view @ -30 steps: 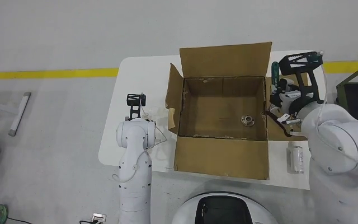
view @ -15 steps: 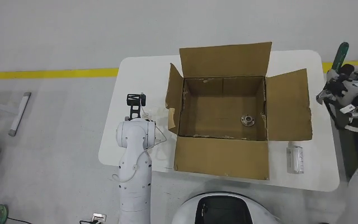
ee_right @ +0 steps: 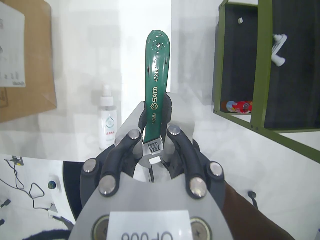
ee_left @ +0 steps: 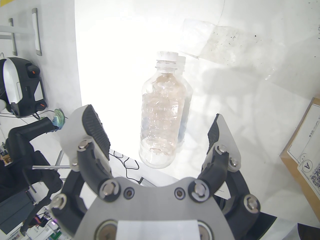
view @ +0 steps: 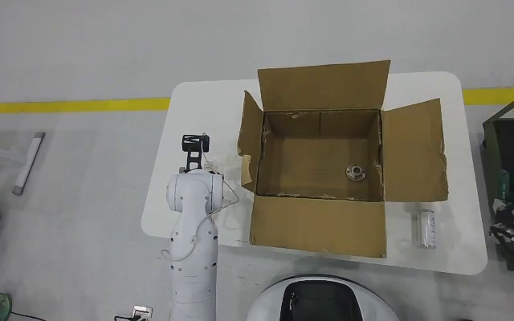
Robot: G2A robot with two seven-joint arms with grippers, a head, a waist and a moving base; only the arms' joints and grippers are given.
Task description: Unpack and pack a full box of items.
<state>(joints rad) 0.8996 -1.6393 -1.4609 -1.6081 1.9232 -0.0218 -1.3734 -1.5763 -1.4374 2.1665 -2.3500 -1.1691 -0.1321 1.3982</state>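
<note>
Open cardboard box (view: 321,160) mid-surface, all four flaps splayed outward. Inside, close to its right wall, a small round metal part (view: 354,172) flat on the bottom. Right of the near flap, a small clear spray bottle (view: 425,228) lying flat on the surface. Left of the box, a clear white-capped bottle (ee_left: 162,111) on its side. Green-handled wrench (ee_right: 156,81) clamped in the right hand (ee_right: 155,108) by the surface's right edge, handle sticking out past the fingertips.
</note>
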